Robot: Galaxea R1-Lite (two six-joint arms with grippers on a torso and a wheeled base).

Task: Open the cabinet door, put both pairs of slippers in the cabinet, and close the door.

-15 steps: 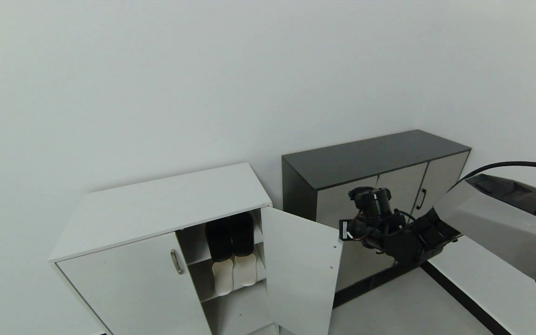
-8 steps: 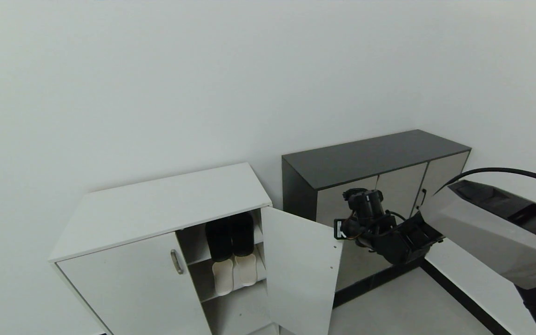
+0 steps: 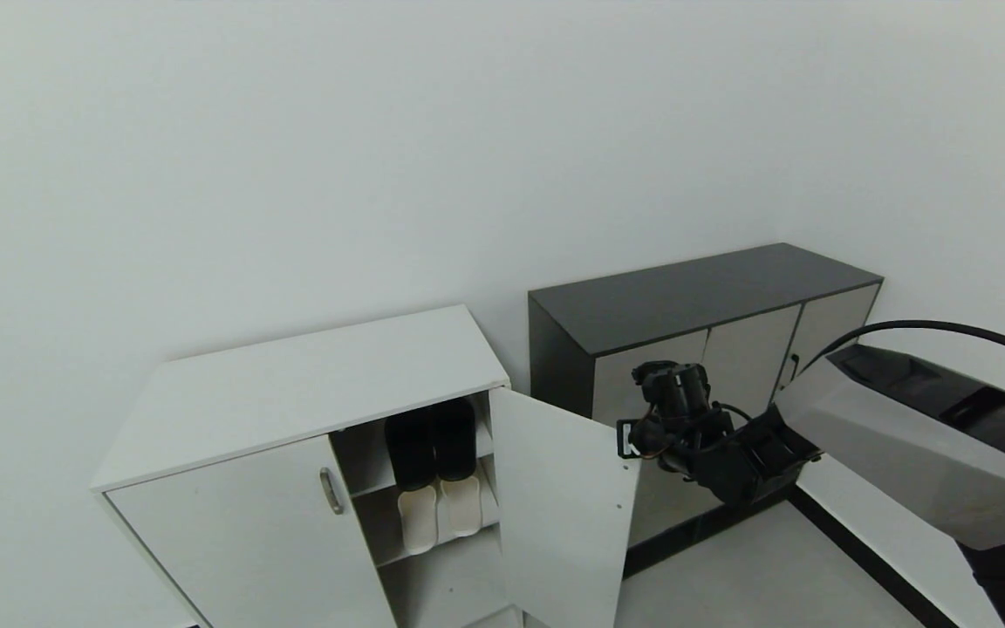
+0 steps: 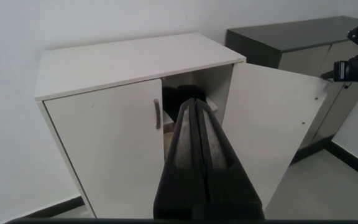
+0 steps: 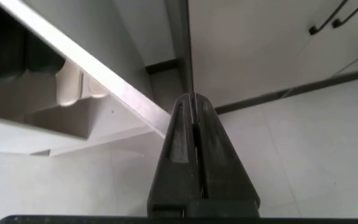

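The white cabinet (image 3: pixel 311 384) stands against the wall with its right door (image 3: pixel 564 497) swung wide open and its left door (image 3: pixel 241 541) closed. Inside, a black pair of slippers (image 3: pixel 433 440) stands on the upper shelf and a white pair (image 3: pixel 441 515) on the shelf below, toes outward. My right gripper (image 3: pixel 626 439) is shut, with nothing in it, at the upper corner of the open door's free edge. The right wrist view has the fingers (image 5: pixel 185 124) pressed together beside the door edge (image 5: pixel 123 93). My left gripper (image 4: pixel 195 106) is shut and empty, held back from the cabinet front.
A dark-topped cabinet (image 3: pixel 694 292) with grey doors stands just right of the white one, behind my right arm. A black strip (image 3: pixel 869 558) runs along the foot of the right-hand wall.
My right arm has moved left, bringing its shut gripper up to the open door's free edge. The door and slippers look unmoved.
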